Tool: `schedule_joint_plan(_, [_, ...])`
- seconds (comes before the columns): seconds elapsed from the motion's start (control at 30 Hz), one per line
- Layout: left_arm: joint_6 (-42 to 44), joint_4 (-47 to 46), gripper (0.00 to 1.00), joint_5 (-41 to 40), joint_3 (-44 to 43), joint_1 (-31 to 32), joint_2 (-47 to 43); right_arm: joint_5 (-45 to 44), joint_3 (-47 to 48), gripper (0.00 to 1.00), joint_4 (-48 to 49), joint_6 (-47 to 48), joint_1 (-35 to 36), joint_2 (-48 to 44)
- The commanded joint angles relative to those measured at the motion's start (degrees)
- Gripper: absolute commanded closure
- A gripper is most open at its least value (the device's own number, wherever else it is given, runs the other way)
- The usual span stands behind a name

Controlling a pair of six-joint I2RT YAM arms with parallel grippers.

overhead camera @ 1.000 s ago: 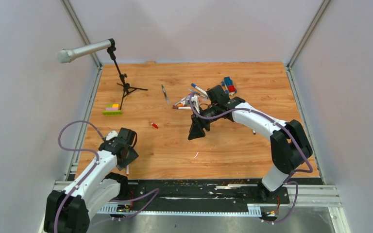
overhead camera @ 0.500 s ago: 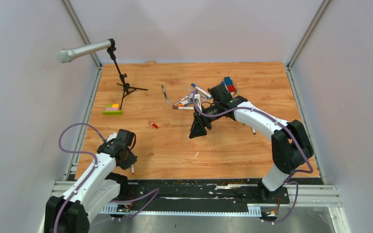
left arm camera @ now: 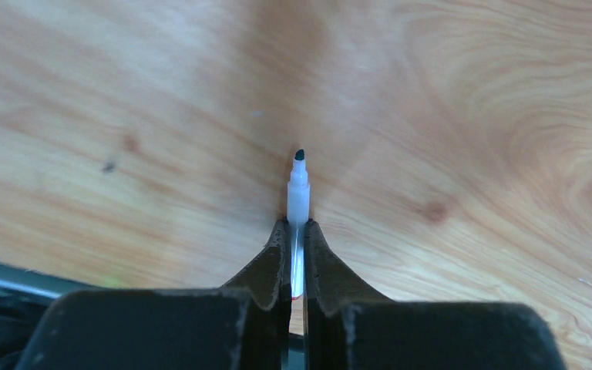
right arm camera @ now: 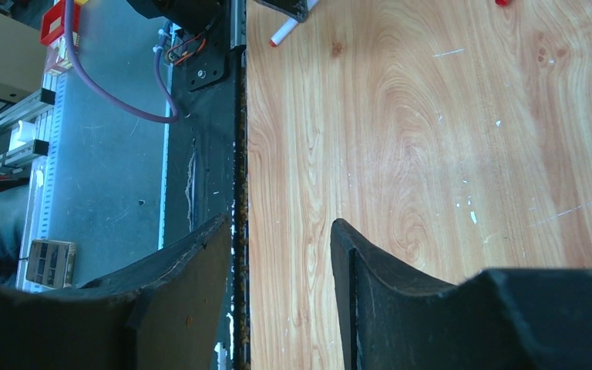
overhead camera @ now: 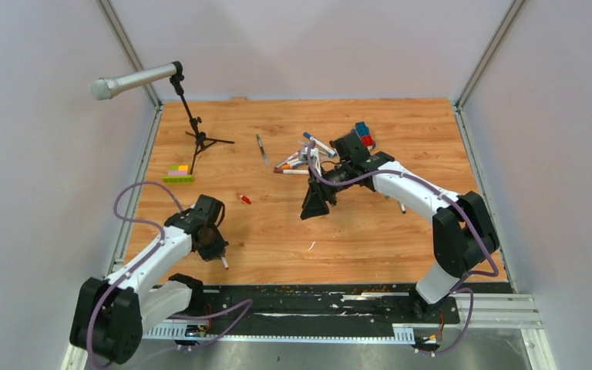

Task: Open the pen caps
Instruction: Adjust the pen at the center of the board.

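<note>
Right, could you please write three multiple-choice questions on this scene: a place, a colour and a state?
1. Where does the small red cap lie? A) on the bare table, apart from the pile of pens B) within that pile C) in a gripper
2. What colour is the tip of the pen in the left gripper? A) bright red B) dark C) yellow
3. How is the right gripper? A) shut on a cap B) shut on a pen C) open, empty
1 A: it lies alone on wood. 2 B: the wrist view shows it dark. 3 C: only table shows between its spread fingers.
</note>
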State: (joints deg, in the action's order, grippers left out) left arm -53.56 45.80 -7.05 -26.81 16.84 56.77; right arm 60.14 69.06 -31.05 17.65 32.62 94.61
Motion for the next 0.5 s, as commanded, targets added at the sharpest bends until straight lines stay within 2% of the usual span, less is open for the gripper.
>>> schedule_joint_plan(0.0, [-1.2, -8.0, 0.97, 1.7, -4.4, 5.3, 6.9, 2.3, 0.8, 0.49, 1.2, 0.4, -0.7, -2.4])
schedule_joint_plan(0.3, [-2.6, -16.1, 0.96, 1.2, -18.1, 14.1, 29.1, 2.6, 0.8, 0.49, 0.9, 0.7, -1.9, -2.6])
schedule_joint_plan(0.47, [-2.4, -15.8, 0.93, 1.3, -23.2, 15.8, 35.5, 3.0, 0.7, 0.49, 0.9, 0.7, -2.5, -2.7])
